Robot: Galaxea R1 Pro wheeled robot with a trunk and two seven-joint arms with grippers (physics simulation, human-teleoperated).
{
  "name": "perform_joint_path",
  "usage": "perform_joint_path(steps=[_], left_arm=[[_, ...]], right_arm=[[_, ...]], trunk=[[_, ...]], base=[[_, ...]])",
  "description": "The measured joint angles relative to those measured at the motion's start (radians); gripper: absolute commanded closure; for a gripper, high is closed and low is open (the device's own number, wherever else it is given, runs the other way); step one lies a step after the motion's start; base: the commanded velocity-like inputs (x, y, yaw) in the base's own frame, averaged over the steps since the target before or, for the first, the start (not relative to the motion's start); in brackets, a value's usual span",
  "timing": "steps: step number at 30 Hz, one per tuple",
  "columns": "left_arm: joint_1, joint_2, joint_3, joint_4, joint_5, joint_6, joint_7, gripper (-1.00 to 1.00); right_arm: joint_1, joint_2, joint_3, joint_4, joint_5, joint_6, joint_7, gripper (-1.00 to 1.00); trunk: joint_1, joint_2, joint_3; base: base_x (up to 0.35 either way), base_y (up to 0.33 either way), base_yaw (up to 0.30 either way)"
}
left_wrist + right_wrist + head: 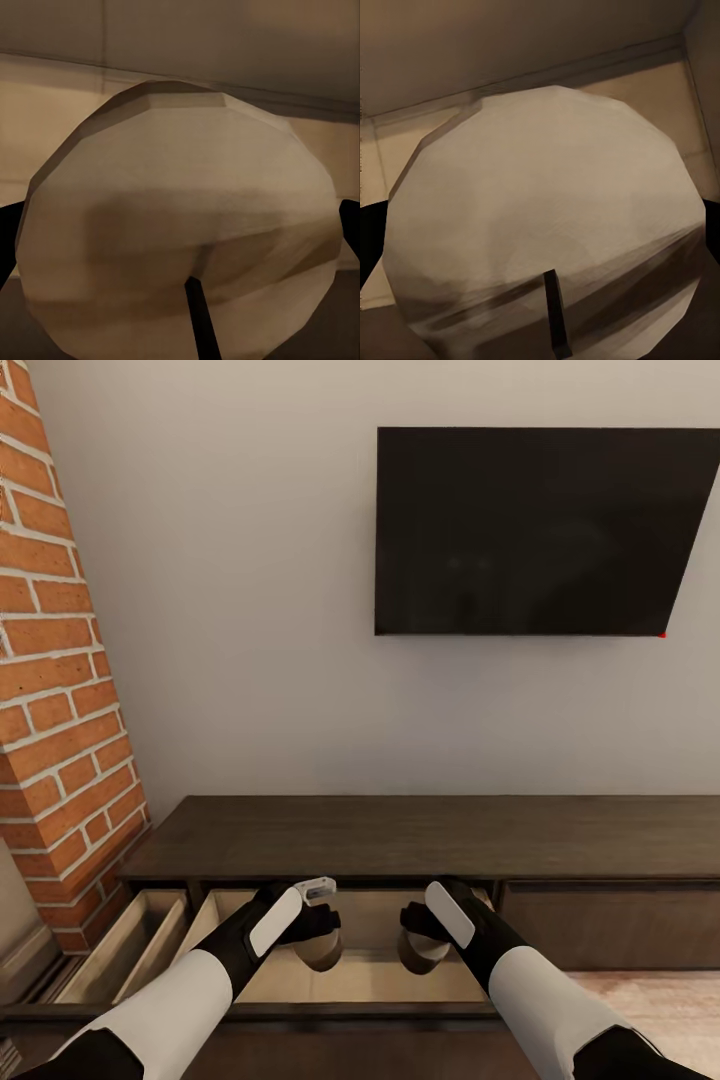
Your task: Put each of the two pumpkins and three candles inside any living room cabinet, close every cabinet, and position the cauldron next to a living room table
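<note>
Beige faceted candle [180,240] clamped in left tool [318,940], another [547,232] in right tool [422,945]

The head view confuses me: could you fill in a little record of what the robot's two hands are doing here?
left gripper: shut on a beige candle
right gripper: shut on a second candle
position: both held over the open drawer of the cabinet
drawer interior: pale beige
neighbouring drawer: also open, beside the brick fireplace
above: dark screen on the wall
</note>
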Motion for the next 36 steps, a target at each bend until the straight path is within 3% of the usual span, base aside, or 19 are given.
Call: perform_joint_path(steps=[15,36], left_arm=[[0.000,0.000,-0.001,0.000,0.000,-0.001,0.000,1.00],[0.000,-0.002,-0.005,-0.001,0.000,-0.019,0.000,1.00]], right_arm=[[0.000,-0.002,-0.003,0.003,-0.013,0.002,0.001,1.00],[0.000,-0.004,-0.011,0.005,-0.018,0.001,0.001,1.00]], trunk=[[0.000,0.000,-0.023],[0.000,0.000,-0.052]], base=[[0.000,0.000,0.103],[0.000,0.000,-0.128]])
